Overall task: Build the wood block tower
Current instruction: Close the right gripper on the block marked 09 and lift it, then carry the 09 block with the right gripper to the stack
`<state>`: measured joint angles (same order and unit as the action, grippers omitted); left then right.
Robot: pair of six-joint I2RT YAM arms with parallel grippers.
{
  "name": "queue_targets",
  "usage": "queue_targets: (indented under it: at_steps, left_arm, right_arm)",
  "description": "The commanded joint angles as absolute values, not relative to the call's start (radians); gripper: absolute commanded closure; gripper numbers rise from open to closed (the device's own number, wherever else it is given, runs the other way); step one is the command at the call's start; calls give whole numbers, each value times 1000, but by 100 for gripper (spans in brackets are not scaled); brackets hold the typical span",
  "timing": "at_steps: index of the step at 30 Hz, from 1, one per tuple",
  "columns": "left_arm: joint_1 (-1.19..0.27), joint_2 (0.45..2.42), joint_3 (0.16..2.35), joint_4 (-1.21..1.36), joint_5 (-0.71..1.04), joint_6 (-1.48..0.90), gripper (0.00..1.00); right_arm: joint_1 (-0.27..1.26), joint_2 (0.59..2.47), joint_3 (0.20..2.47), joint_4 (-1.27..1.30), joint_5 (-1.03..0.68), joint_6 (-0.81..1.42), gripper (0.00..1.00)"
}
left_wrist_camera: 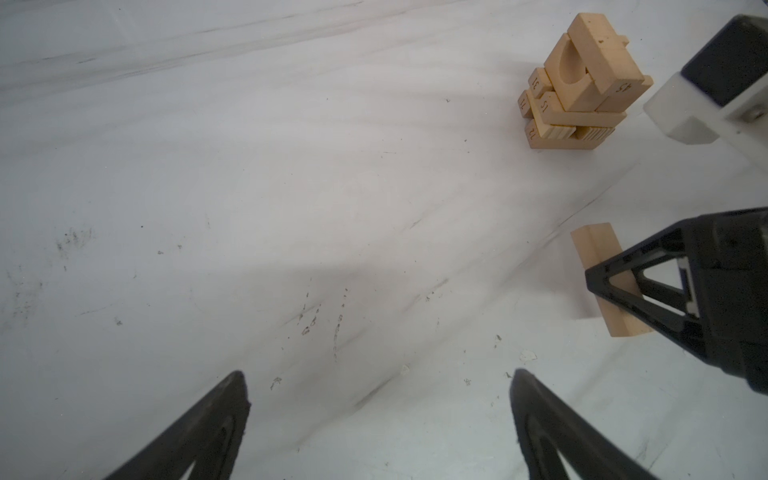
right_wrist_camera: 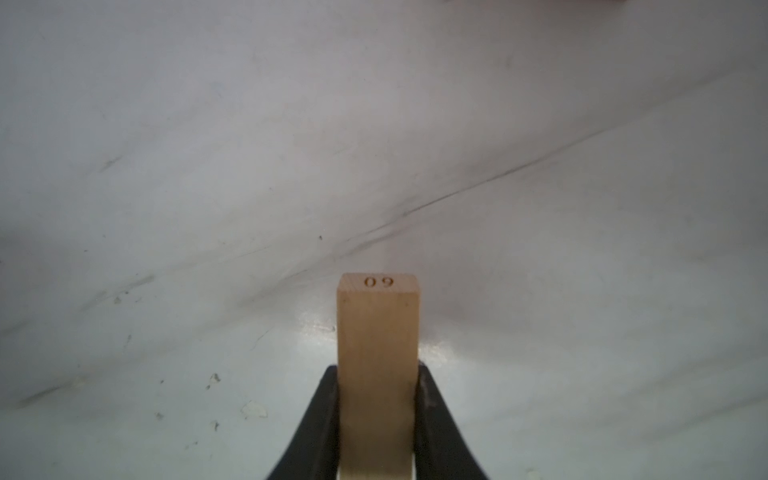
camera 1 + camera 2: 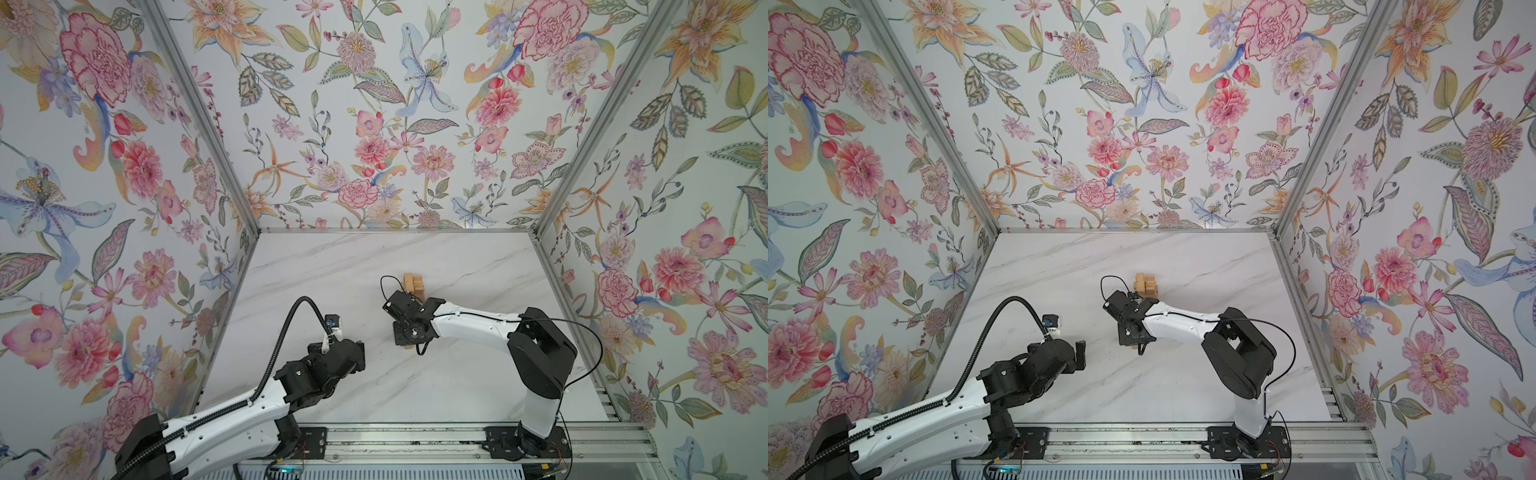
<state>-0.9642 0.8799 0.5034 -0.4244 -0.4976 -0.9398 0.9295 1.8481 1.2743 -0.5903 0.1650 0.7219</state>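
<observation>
The tower (image 3: 414, 284) (image 3: 1145, 284) is a small stack of tan wood blocks in crossed layers at mid-table, with a notched arch piece near its top (image 1: 582, 79). My right gripper (image 2: 377, 368) is shut on a plain wood block (image 2: 377, 332) with a number on its end. In the left wrist view that block (image 1: 598, 257) sits tilted between the black fingers (image 1: 623, 286), low over the table on the near side of the tower. My left gripper (image 1: 380, 374) (image 3: 1079, 353) stands wide open and empty, left of the held block.
The white marble tabletop (image 3: 374, 257) is walled by floral panels on three sides, with aluminium posts (image 3: 540, 232) at the back corners. A metal rail (image 3: 415, 440) along the front edge carries both arm bases. The right arm's wrist housing (image 1: 715, 75) hangs close beside the tower.
</observation>
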Motion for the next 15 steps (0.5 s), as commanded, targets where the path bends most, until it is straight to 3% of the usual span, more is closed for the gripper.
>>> queue_targets:
  at_steps: [1, 15]
  left_arm:
    - [-949, 886, 541, -426, -491, -916, 1]
    - [-942, 922, 645, -419, -499, -859, 1]
  right_arm:
    - [917, 1788, 1253, -607, 161, 704, 79]
    - [769, 1561, 1218, -624, 123, 611, 77]
